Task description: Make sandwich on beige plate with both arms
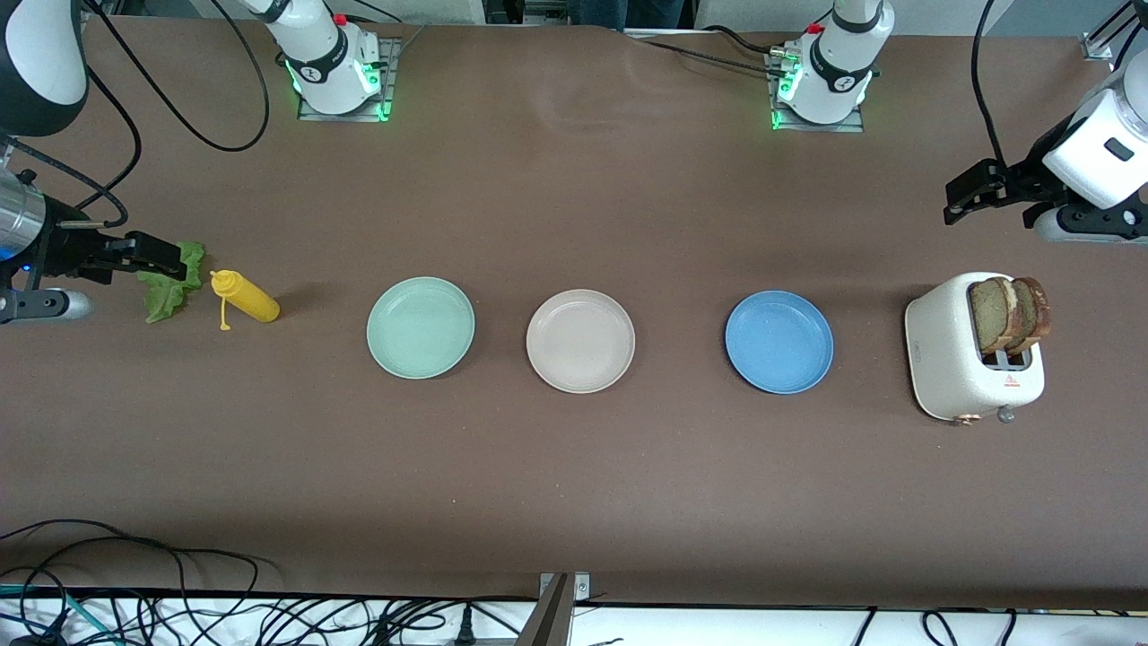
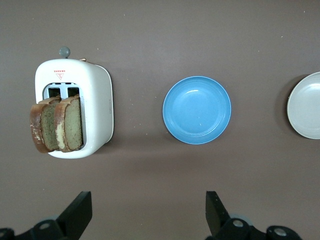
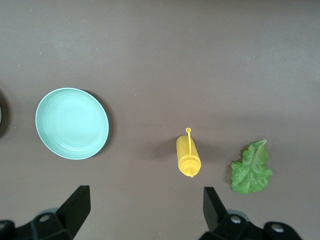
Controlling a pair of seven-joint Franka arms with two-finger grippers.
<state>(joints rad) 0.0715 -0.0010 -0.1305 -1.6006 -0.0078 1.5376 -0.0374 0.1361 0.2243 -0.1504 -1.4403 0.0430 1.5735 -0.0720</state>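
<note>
Beige plate (image 1: 580, 341) mid-tabletop (image 1: 574, 484), between mint plate (image 1: 421, 327) and blue plate (image 1: 778, 341). Left pincer (image 1: 964, 193) open, aloft near toaster (image 1: 951, 359) holding bread slices (image 1: 1009, 314). Right pincer (image 1: 157, 256) open, over lettuce leaf (image 1: 170, 292) beside yellow bottle (image 1: 245, 298).

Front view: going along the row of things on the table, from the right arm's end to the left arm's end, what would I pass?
Lettuce leaf → yellow squeeze bottle → mint-green plate → beige plate → blue plate → white toaster with two bread slices standing in it.
</note>
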